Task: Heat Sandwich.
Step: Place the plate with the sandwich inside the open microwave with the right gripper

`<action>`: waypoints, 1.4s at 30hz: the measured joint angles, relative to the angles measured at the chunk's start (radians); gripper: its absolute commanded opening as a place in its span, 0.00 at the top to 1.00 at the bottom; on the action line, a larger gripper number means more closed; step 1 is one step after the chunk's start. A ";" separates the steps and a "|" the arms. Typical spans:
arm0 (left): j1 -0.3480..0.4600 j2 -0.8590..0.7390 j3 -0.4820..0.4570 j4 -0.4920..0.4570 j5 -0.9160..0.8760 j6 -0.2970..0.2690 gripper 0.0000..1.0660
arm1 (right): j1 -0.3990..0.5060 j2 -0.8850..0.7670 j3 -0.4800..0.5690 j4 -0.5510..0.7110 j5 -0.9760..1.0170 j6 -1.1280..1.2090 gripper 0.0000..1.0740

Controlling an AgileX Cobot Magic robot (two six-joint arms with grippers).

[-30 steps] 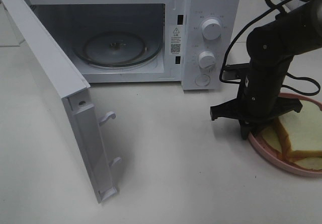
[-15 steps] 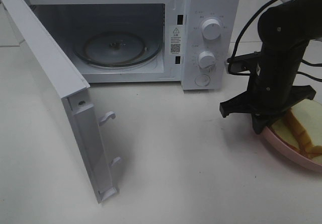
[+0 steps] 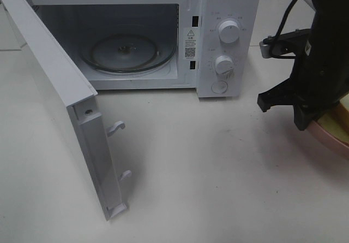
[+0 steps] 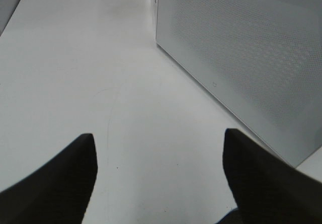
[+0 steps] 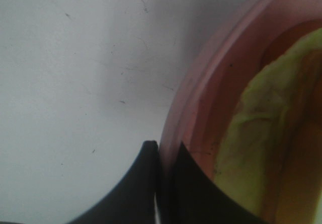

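exterior high: warning label [image 3: 190, 42] on microwave [image 3: 229, 13], print illegible.

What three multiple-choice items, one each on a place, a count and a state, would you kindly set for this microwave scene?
1. Where is the pink plate relative to the microwave?
A) inside it
B) on top of it
C) to its right

2. How many knobs does its panel carry?
A) one
B) two
C) four

3. The right pincer is:
A) shut on the plate's rim
B) open above the table
C) shut on a knob

Answers:
1 C: the plate shows at the right edge of the high view, beyond the panel.
2 B: two knobs, one above the other.
3 A: in the wrist view its fingers pinch the rim.
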State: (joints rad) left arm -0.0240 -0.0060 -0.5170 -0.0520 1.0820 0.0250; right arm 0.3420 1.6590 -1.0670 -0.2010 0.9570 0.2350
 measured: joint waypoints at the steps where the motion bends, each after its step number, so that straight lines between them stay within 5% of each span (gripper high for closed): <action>1: 0.000 0.000 0.000 0.000 0.000 0.000 0.37 | 0.000 -0.010 0.000 0.000 0.010 -0.015 1.00; 16: 0.000 0.000 0.000 0.000 0.000 0.000 0.37 | 0.129 -0.099 0.010 -0.007 0.104 -0.139 1.00; 29: 0.000 0.000 0.000 0.000 0.000 0.000 0.37 | 0.234 -0.276 0.209 -0.008 0.086 -0.229 1.00; 42: 0.000 0.000 0.000 0.000 0.000 0.000 0.37 | 0.351 -0.420 0.319 0.020 0.005 -0.767 1.00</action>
State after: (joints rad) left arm -0.0240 -0.0060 -0.5170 -0.0520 1.0820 0.0250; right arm 0.6930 1.2390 -0.7480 -0.1810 0.9620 -0.5320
